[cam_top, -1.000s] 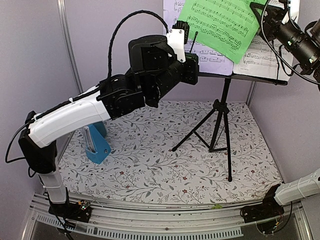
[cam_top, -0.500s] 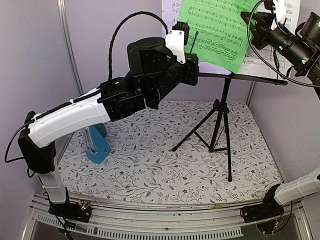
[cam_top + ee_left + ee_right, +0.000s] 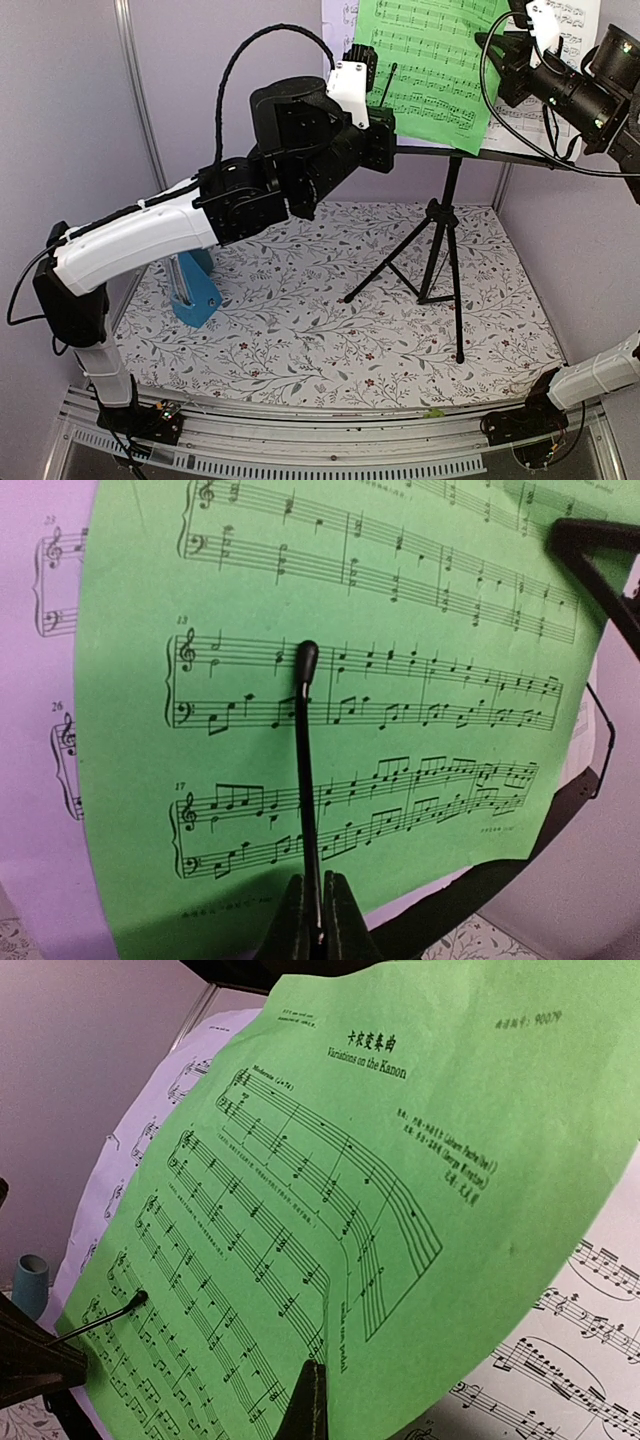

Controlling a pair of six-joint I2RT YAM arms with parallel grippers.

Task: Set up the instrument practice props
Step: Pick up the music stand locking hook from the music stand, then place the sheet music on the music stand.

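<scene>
The blue metronome point(image 3: 195, 285) sits on the floral worktop point(image 3: 300, 330) at left, and to the right of it the tripod music stand point(image 3: 440, 240) rises upright. At its desk the left pincer point(image 3: 318, 890) clamps a thin upward-pointing rod point(image 3: 305, 740). The right pincer point(image 3: 497, 45) is closed on the green page point(image 3: 430, 60), whose long axis is tilted across the white pages point(image 3: 530, 120).

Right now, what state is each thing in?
music stand: upright, legs spread.
white sheet-music pages: on its desk.
green sheet-music page: bowed, over them.
blue metronome: standing on table.
left gripper: shut on thin black rod.
right gripper: shut on green sheet-music page.
</scene>
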